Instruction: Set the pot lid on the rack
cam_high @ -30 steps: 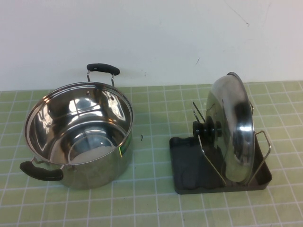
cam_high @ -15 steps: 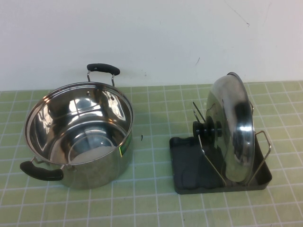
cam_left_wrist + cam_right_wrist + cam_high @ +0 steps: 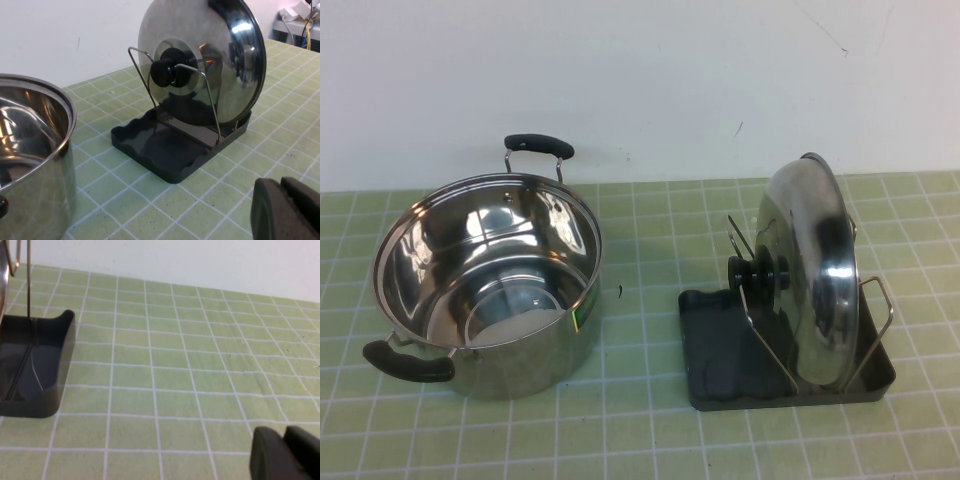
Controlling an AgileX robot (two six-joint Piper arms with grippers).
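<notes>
The shiny steel pot lid (image 3: 810, 265) stands on edge in the dark grey rack (image 3: 720, 350), leaning against the wire loops, its black knob (image 3: 752, 275) facing the pot. It also shows in the left wrist view (image 3: 210, 55), on the rack (image 3: 165, 150). My left gripper (image 3: 280, 200) is shut and empty, low over the tiles, apart from the rack. My right gripper (image 3: 284, 447) is shut and empty over bare tiles, beside a corner of the rack (image 3: 45, 365). Neither gripper shows in the high view.
A deep steel pot (image 3: 485, 285) with two black handles stands on the left of the green tiled table; its rim shows in the left wrist view (image 3: 35, 130). A white wall runs along the back. Cables lie at the far edge in the left wrist view (image 3: 300, 15).
</notes>
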